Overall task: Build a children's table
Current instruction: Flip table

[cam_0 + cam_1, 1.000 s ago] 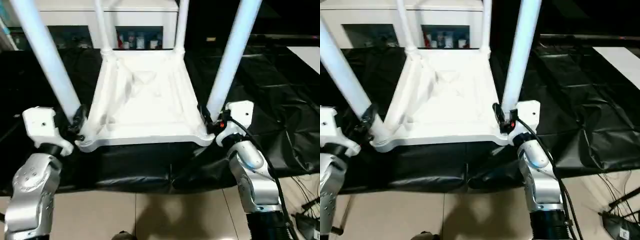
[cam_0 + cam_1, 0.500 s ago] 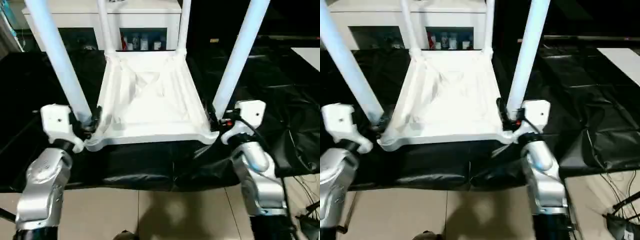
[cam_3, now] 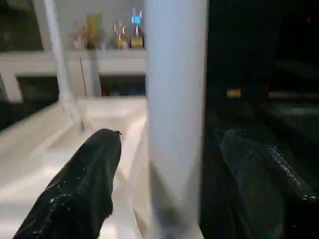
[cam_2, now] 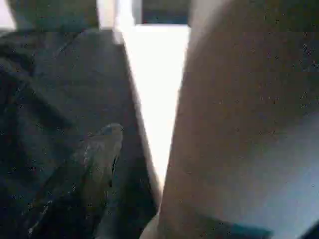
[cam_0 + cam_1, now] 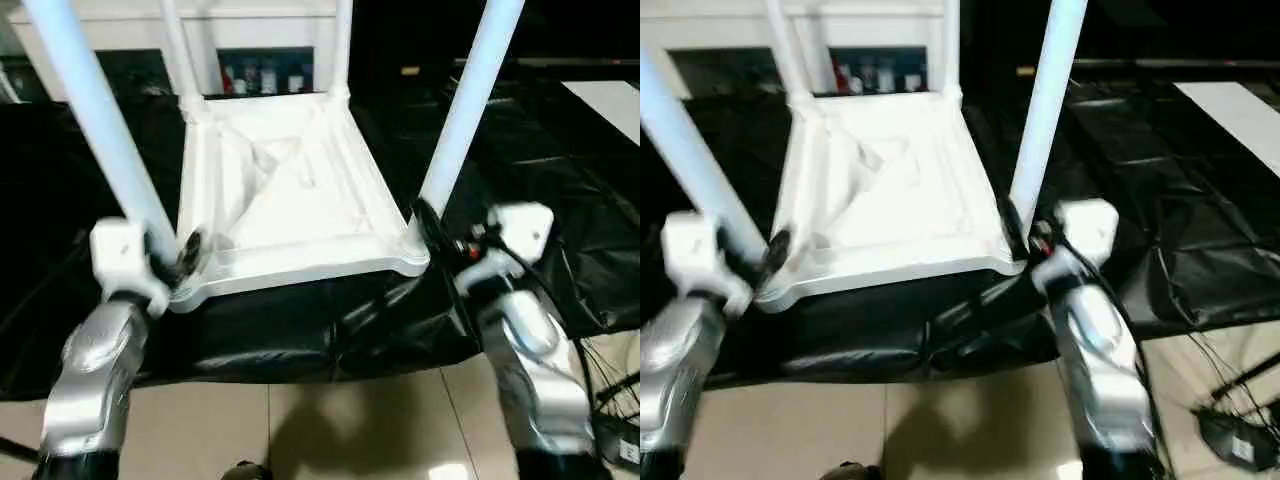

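Note:
The children's table lies upside down on the black cloth, its ribbed underside facing up. All of its white legs stand in their corner sockets. My left gripper is at the base of the near left leg. In the left wrist view one black finger stands apart from that leg. My right gripper straddles the base of the near right leg. It is open, with a gap between the leg and each of the fingers.
The big table draped in black cloth carries the work, and its front edge runs just below my grippers. A white cabinet with glass doors stands behind. Tiled floor lies in front, with cables at the lower right.
The camera has shifted and tilted. Both grippers have opened wider around the bases of the near legs. The small table has turned slightly on the cloth.

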Available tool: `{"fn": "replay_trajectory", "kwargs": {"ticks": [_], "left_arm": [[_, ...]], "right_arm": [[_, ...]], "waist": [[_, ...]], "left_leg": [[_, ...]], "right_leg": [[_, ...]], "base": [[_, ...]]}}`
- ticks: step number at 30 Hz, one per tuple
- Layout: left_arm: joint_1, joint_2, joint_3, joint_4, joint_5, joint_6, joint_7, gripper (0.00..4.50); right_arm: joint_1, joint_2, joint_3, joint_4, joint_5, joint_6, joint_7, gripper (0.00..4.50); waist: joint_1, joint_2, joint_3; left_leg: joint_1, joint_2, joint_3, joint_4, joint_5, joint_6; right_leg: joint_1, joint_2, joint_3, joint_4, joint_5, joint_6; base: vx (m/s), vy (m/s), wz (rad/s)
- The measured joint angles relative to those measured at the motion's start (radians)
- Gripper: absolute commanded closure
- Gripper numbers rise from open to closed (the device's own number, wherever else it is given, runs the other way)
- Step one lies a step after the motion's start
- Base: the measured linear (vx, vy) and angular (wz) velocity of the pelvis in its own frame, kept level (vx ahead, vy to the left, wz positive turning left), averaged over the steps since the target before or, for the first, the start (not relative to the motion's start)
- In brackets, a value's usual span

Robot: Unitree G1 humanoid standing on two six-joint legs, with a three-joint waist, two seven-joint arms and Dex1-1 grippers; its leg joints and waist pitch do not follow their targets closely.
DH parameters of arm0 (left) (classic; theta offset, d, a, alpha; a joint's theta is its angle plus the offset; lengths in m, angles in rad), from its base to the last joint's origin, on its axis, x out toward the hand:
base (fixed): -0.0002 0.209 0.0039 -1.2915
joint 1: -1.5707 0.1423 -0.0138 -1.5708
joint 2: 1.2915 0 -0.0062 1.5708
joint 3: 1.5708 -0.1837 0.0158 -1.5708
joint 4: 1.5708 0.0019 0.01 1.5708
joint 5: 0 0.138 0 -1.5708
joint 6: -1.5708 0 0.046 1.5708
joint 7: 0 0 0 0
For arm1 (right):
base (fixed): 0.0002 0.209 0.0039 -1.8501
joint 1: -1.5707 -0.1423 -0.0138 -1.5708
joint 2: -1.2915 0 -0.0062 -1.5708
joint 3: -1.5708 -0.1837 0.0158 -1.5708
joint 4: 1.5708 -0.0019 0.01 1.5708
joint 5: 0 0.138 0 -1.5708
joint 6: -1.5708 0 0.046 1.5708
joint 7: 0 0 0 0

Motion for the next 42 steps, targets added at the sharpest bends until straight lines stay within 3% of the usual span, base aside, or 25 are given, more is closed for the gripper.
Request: {"fn": "replay_trajectory", "kwargs": {"ticks": [9, 15, 20, 25, 35, 42], "left_arm": [[0.068, -0.031, 0.012, -0.006, -0.001, -0.045, 0.016, 0.49], [0.077, -0.031, 0.018, -0.023, 0.0, -0.049, 0.027, 0.49], [0.1, -0.031, 0.024, -0.049, -0.005, -0.061, 0.023, 0.94], [0.105, -0.027, 0.022, -0.049, -0.011, -0.069, -0.005, 1.29], [0.104, -0.02, 0.013, -0.075, -0.017, -0.045, -0.021, 2.18], [0.099, -0.035, 0.004, -0.083, -0.016, -0.035, -0.02, 2.35]], "right_arm": [[0.1, -0.07, 0.076, -0.044, 0.015, 0.017, 0.126, 0.95], [0.095, -0.07, 0.201, -0.045, 0.048, 0.104, 0.238, 0.95], [0.079, -0.043, 0.233, 0.029, 0.048, 0.099, 0.263, 0.95], [0.075, -0.068, 0.286, 0.051, 0.077, 0.1, 0.372, 0.95], [0.012, -0.054, 0.278, 0.131, 0.084, 0.068, 0.384, 0.95], [0.012, -0.041, 0.28, 0.145, 0.066, 0.038, 0.364, 0.95]], "waist": [[-0.02, -0.01, 0.006], [-0.021, -0.014, 0.008], [-0.02, -0.024, 0.005], [-0.015, -0.026, 0.004], [-0.004, -0.026, 0.004], [0.011, -0.026, 0.004]], "left_leg": [[0.0, -0.001, 0.001, -0.003, -0.001, 0.001], [0.001, -0.001, 0.001, -0.004, -0.001, 0.001], [0.001, -0.001, 0.001, -0.004, -0.001, 0.001], [0.001, -0.001, 0.001, -0.003, -0.001, 0.001], [0.002, -0.001, 0.001, -0.003, -0.001, 0.001], [0.001, -0.001, 0.001, -0.003, 0.0, 0.001]], "right_leg": [[0.0, 0.0, 0.004, -0.008, 0.002, -0.004], [0.0, 0.0, 0.004, -0.008, 0.004, -0.006], [0.0, 0.001, 0.004, -0.008, 0.004, -0.006], [0.0, 0.001, 0.004, -0.009, 0.004, -0.006], [0.0, 0.001, 0.004, -0.008, 0.006, -0.007], [0.0, 0.001, 0.004, -0.008, 0.006, -0.007]], "base": [[0.0, 0.0, 0.0], [0.0, 0.0, 0.0], [0.0, 0.0, 0.0], [0.0, 0.0, 0.0], [0.0, 0.0, 0.0], [0.0, 0.0, 0.0]]}}
